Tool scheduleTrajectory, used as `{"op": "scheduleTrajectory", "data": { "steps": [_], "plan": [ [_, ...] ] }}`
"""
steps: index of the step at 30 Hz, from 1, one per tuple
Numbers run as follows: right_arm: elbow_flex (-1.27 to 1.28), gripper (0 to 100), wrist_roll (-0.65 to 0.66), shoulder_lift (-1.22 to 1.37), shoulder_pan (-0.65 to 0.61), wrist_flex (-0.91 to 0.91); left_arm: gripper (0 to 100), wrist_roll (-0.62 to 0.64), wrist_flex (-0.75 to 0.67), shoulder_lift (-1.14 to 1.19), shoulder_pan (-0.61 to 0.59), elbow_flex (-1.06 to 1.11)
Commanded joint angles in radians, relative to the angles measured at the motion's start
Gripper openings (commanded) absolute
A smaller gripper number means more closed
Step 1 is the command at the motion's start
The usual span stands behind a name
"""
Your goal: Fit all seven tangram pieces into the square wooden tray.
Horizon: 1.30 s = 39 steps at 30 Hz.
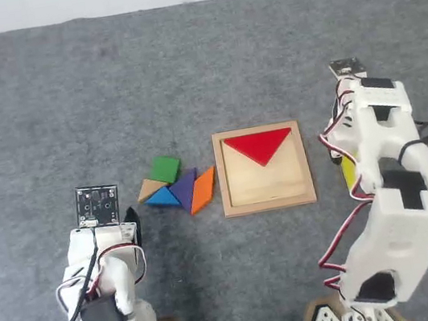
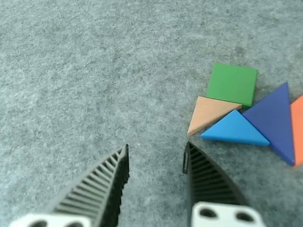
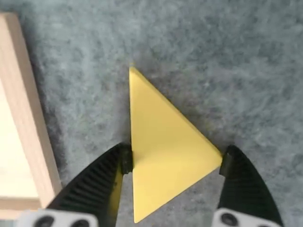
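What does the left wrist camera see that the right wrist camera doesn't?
Left wrist view: a green square, a tan triangle, a blue triangle, a purple triangle and the edge of an orange piece, bunched together, with the left gripper open over the grey mat.
Right wrist view: a yellow triangle lying beside the wooden tray, with the right gripper touching it on two sides.
Both: the grey mat and a pair of black ridged fingers.
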Motion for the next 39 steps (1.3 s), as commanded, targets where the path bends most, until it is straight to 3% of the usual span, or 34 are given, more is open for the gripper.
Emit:
{"op": "scheduleTrajectory", "data": {
  "steps": [1, 9, 19, 28, 34, 39],
  "plan": [
    [-0.023, 24.8, -0.012, -0.13, -0.002, 0.051, 18, -0.008, 0.005, -0.011, -0.006, -0.004],
    [-0.012, 24.8, 0.02, -0.278, -0.053, 0.096, 18, -0.008, 0.005, -0.011, -0.006, -0.004],
    [0.063, 24.8, 0.089, -0.483, -0.4, 0.11, 18, -0.008, 0.005, -0.011, -0.003, -0.004],
    [0.075, 24.8, 0.087, -0.555, -0.595, 0.211, 18, -0.008, 0.006, -0.011, -0.003, -0.004],
    [0.078, 24.8, 0.097, -0.562, -0.55, 0.246, 18, -0.008, 0.006, -0.011, -0.005, -0.004],
    [0.017, 25.0, 0.203, -0.55, -0.325, 0.205, 18, -0.044, 0.008, -0.011, -0.003, -0.004]
  ]
}}
